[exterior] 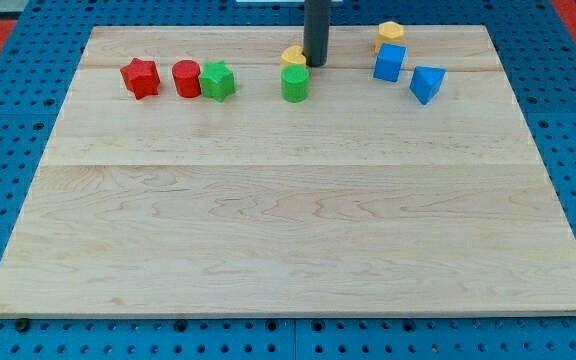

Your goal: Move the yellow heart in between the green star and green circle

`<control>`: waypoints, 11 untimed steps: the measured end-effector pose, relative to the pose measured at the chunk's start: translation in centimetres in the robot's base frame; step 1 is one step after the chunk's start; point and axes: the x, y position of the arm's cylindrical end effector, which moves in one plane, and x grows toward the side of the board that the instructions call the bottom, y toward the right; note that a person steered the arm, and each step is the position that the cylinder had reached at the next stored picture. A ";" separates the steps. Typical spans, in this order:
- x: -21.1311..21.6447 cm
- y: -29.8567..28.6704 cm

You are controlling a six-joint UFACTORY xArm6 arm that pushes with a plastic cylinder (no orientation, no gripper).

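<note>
Your wooden board spans the view. Near its top edge, your tip, a bare rod holding nothing, touches the right side of the yellow heart, just above the green circle; the green star lies well left.

Near the table's top edge, our tip touches the right side of the yellow heart, which sits just behind the green circle. The green star lies left, touching a red cylinder beside a red star.
</note>
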 end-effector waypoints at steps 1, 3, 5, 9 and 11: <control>-2.1 -0.7; -1.6 -1.3; 1.8 -2.4; 4.6 -5.2; 4.5 -9.0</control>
